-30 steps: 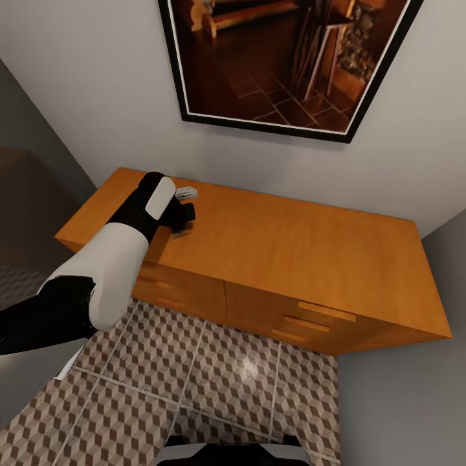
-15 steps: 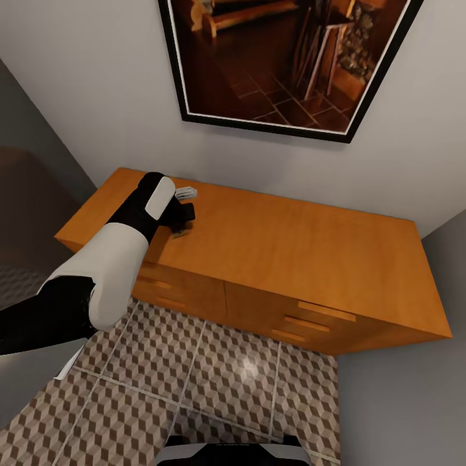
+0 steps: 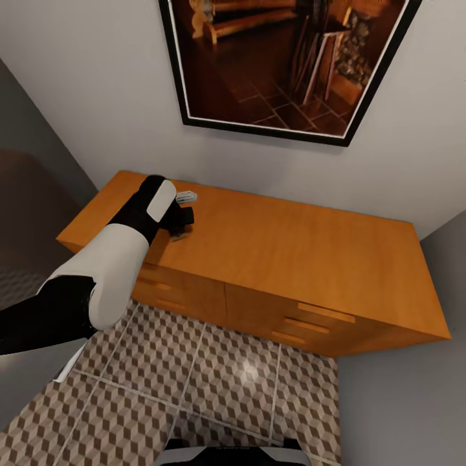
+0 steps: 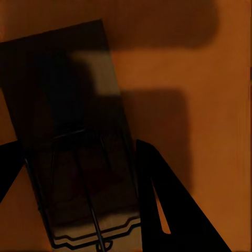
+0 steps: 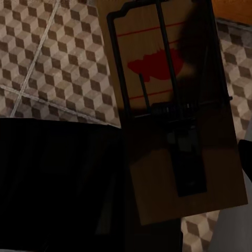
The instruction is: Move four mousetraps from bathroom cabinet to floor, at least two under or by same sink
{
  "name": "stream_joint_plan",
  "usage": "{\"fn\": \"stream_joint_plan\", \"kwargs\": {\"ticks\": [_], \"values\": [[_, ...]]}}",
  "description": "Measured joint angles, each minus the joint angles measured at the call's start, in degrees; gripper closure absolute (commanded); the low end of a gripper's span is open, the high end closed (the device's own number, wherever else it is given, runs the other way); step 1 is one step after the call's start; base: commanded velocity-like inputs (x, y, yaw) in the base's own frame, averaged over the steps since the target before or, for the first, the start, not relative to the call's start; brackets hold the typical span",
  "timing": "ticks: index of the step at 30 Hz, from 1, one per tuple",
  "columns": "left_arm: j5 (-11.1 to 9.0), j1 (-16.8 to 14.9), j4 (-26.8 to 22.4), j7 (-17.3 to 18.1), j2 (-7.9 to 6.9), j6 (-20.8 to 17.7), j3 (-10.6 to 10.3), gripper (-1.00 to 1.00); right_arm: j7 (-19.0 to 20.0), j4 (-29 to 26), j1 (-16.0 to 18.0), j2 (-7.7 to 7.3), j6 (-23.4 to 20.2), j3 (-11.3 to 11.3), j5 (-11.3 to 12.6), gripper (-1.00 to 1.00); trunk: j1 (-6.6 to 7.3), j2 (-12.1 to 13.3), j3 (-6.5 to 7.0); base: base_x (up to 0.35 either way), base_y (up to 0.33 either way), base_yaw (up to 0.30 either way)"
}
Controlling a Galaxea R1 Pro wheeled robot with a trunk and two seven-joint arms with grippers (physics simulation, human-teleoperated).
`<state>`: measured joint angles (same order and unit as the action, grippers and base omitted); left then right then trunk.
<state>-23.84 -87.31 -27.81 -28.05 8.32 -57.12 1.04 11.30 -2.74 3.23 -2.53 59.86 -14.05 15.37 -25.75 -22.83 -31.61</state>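
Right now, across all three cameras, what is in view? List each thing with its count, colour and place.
cabinet: one, orange-brown wood with bar handles on its drawers, against the white wall.
framed picture: one, black frame, dark brown scene, on the wall above the cabinet.
bathroom floor: brown, beige and white cube-pattern tiles with pale grout, in front of the cabinet.
mousetrap on the cabinet: one, brown board with dark wire, lying flat on the cabinet top between the left jaws.
mousetrap at the right gripper: one, pale brown board with a red mark and black wire, seen above the floor tiles.
left gripper: one, black, over the cabinet top's left part.
left arm: one, white and black.
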Motion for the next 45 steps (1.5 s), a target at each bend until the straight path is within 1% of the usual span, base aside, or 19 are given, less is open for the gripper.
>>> {"fn": "stream_joint_plan", "kwargs": {"ticks": [27, 31, 38, 45], "values": [[0.0, 0.4, 0.1, -0.1, 0.01, 0.0, 0.0, 1.0, 0.0, 0.0, 0.0, -0.07, 0.0, 0.0, 0.0, 1.0, 0.0, 0.0, 2.41, -0.002, 0.0, 0.0], [0.0, 0.5, 0.1, -0.1, 0.0, 0.0, 0.0, 1.0, 0.0, 0.0, 0.0, -0.01, 0.0, 0.0, 0.0, 1.0, -0.03, 0.0, 2.7, -0.196, 0.0, 0.0], [0.0, 0.5, 0.1, -0.1, 0.0, 0.0, 0.0, 1.0, 0.0, -0.1, 0.0, 0.0, 0.0, 0.0, 0.0, 1.0, -0.04, 0.0, 2.78, -0.314, 0.005, 0.0], [0.0, 0.5, 0.1, -0.1, 0.0, 0.0, 0.0, 1.0, 0.0, 0.0, 0.0, 0.0, 0.0, 0.0, 0.0, 1.0, -0.04, 0.0, 2.78, -0.311, 0.114, 0.0]]}}
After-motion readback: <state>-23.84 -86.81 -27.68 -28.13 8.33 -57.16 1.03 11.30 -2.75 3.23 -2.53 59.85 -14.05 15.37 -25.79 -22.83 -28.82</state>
